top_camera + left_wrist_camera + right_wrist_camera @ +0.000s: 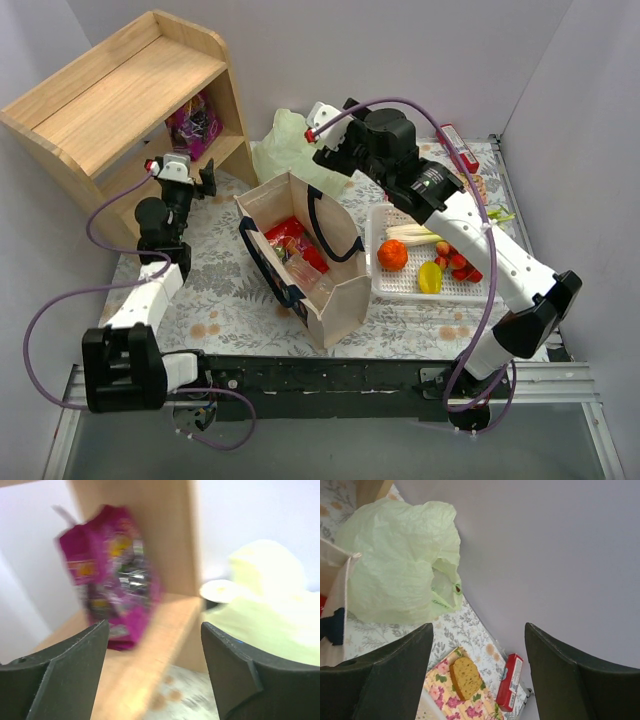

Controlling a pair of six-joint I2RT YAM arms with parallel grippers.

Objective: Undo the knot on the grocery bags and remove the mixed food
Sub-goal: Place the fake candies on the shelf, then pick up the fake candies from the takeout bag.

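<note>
A: Which step is this?
B: Emptying, it seems. The left pincer (154, 630) stands wide before the purple snack packet (112, 575) on the wooden shelf (170, 615), not gripping it. The right pincer (477, 630), wide and empty, hangs over the pale green bag (395, 575).
A: And next?
B: Probably a reach into the canvas tote (335, 300), where red packets (290, 235) lie. The purple packet is blurred, and the bag's knot cannot be made out.

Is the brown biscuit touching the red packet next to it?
Apart. Right wrist view shows a strip of patterned cloth between the brown biscuit and the red packet.
</note>
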